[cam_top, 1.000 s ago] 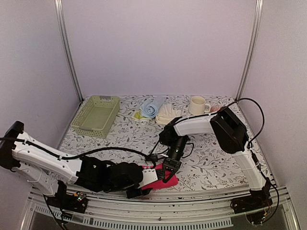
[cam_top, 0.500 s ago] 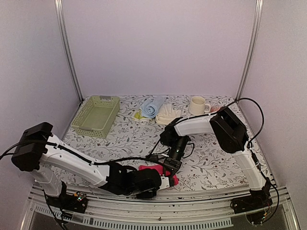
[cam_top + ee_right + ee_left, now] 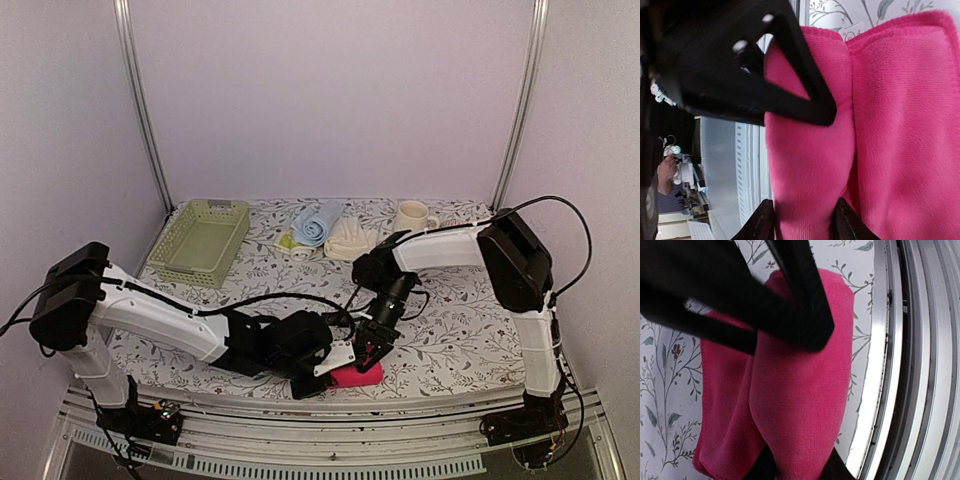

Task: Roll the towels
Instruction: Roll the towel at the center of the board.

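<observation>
Lying at the near edge of the flower-patterned table (image 3: 455, 335), just beside its metal rail (image 3: 881, 370), the hot pink towel (image 3: 362, 377) is seen partly folded over on itself into a thick, soft hump. It is met from both sides by the two arms. The left gripper (image 3: 810, 402) is reached in from the left, and in its wrist view a raised fold of the pink cloth is pinched between the black fingers (image 3: 790, 315): the upper one is pressed across the top of the fold, and the lower one is mostly hidden beneath it. The right gripper (image 3: 815, 165) is brought down from the far side onto the same towel. In its wrist view a fold of the cloth is straddled by the two fingers, yet whether that fold is squeezed or merely stood over cannot be told.

At the back of the table three more towels are gathered close together: the light blue towel (image 3: 318, 222), rolled, the cream-white towel (image 3: 350, 238) bunched just to its right, and the pale yellow-green towel (image 3: 289, 243) at its left. A pale green mesh basket (image 3: 200, 240) is placed at the far left, and a cream mug (image 3: 411, 218) at the far right.
</observation>
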`<move>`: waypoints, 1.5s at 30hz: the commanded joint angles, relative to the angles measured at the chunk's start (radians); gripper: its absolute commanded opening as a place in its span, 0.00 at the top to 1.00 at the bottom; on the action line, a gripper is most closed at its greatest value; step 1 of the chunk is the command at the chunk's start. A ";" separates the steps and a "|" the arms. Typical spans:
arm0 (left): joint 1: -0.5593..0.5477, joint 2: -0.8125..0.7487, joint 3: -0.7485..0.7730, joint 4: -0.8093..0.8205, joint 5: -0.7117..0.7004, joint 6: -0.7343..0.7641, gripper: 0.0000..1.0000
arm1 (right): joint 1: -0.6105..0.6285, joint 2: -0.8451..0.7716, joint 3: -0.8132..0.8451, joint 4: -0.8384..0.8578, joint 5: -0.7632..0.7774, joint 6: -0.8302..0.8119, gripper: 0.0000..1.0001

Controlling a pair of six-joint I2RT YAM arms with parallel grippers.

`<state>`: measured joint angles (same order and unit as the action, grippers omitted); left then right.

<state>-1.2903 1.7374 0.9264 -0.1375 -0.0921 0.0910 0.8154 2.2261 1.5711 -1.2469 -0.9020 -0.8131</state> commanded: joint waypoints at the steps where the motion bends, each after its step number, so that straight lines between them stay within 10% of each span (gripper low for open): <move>1: 0.061 0.040 -0.003 0.014 0.219 -0.080 0.91 | -0.097 -0.271 -0.134 0.108 0.118 -0.038 0.58; 15: 0.217 0.193 0.118 -0.067 0.590 -0.184 0.93 | 0.039 -0.891 -0.719 0.787 0.525 0.026 0.54; 26: 0.264 0.293 0.170 -0.132 0.673 -0.196 0.92 | 0.257 -0.736 -0.757 1.003 0.855 -0.023 0.50; 38: 0.315 0.322 0.208 -0.158 0.677 -0.188 0.90 | 0.280 -0.562 -0.769 0.995 0.811 -0.060 0.56; 45: 0.307 0.081 0.069 0.011 0.449 -0.180 0.51 | 0.261 -0.489 -0.687 0.801 0.620 -0.028 0.89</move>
<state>-0.9970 1.9450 1.1034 -0.1680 0.5797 -0.0956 1.0851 1.6508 0.8665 -0.2493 -0.1455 -0.8597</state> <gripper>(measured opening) 0.421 0.203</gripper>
